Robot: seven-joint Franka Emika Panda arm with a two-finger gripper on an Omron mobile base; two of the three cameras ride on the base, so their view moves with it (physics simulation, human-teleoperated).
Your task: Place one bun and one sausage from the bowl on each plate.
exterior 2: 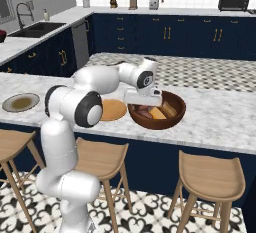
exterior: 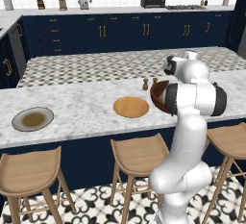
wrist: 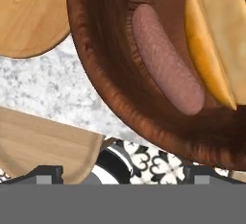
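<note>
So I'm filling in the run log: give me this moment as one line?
gripper: open, over glossy reddish-brown bowl | bowl: two pink sausages, two yellow buns | flat orange-tan plate, grey plate: bare

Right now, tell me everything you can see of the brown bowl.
The bowl is large, round, deep, glossy reddish-brown with a wood-like grain. It sits upright on the marble counter, just right of the orange plate. Inside lie two pinkish sausages and two yellow-tan buns. The open gripper hovers over its left rim.

Two rear base views over one counter [exterior: 72,107]; hand camera close above bowl [wrist: 110,74].
</note>
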